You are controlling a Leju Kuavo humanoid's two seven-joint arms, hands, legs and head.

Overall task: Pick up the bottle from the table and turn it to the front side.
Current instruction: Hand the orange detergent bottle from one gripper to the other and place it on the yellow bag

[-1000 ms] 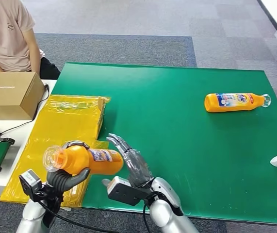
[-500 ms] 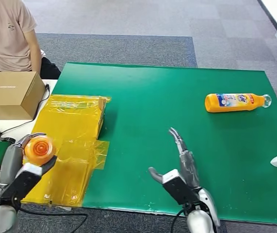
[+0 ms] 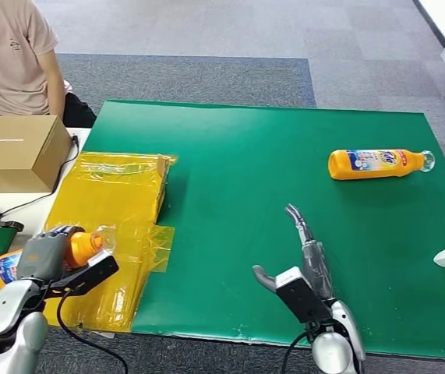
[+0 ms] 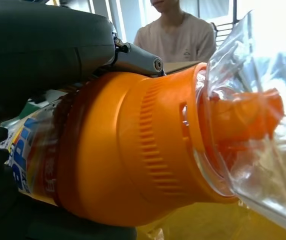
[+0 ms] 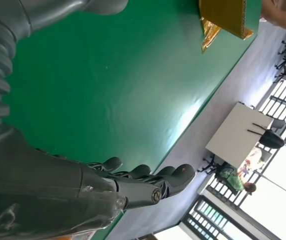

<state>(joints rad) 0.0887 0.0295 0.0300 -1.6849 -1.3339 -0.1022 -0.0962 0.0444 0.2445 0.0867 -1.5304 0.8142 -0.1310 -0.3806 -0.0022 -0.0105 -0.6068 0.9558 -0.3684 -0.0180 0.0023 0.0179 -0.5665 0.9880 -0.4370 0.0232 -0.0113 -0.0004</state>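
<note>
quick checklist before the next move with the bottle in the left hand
1. Left hand grips the held bottle around its body: ok.
2. Clear cap on the held bottle, not cracked or loose: cannot tell.
3. Held bottle's front label facing forward: cannot tell; part of a label shows in the left wrist view.
4. Right hand holds nothing, fingers apart over the green mat: ok.
5. Second bottle lies on its side, apart from both hands: ok.
</note>
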